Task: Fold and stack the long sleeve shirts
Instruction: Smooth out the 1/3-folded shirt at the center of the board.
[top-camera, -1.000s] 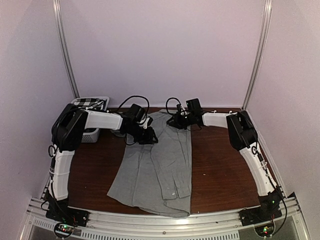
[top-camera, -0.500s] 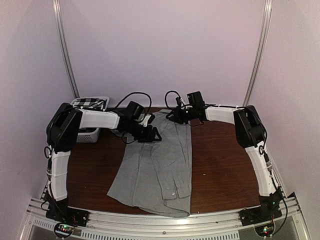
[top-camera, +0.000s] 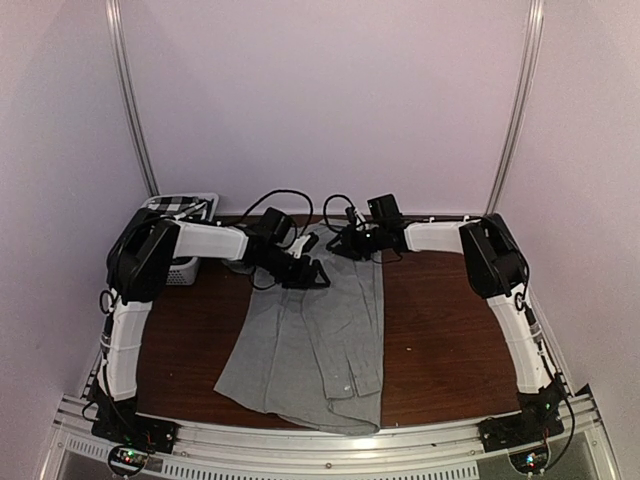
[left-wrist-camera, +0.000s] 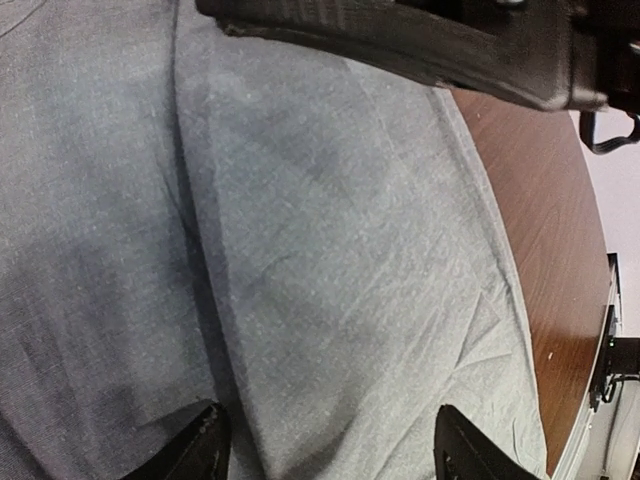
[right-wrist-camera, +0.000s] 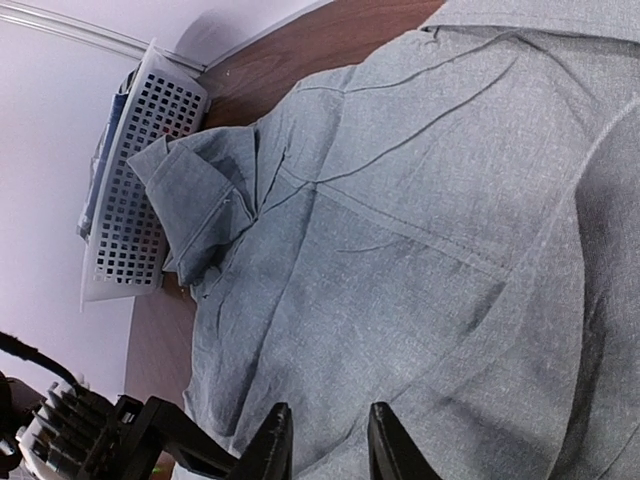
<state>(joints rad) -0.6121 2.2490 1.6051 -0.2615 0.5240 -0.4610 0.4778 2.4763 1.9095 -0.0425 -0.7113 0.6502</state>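
Observation:
The light grey long sleeve shirt (top-camera: 315, 335) lies flat on the brown table (top-camera: 440, 330), collar end at the back. Its folded cuff or collar piece (right-wrist-camera: 195, 195) sits near the basket. My left gripper (top-camera: 312, 272) hovers just over the shirt's upper left part, jaws wide open with only cloth (left-wrist-camera: 330, 260) under them (left-wrist-camera: 330, 452). My right gripper (top-camera: 345, 241) hangs above the shirt's top edge. Its fingers stand a narrow gap apart (right-wrist-camera: 328, 445), with nothing pinched between them. The black-and-white checked shirt (top-camera: 176, 205) lies in the basket.
A white slatted basket (top-camera: 183, 270) stands at the back left corner and shows in the right wrist view (right-wrist-camera: 130, 190). Bare brown table lies on both sides of the shirt. A metal rail (top-camera: 330, 450) runs along the near edge. White walls close in the back and sides.
The left gripper's jaws have spread much wider and it has slid slightly right over the shirt. The right gripper has shifted a little to the left.

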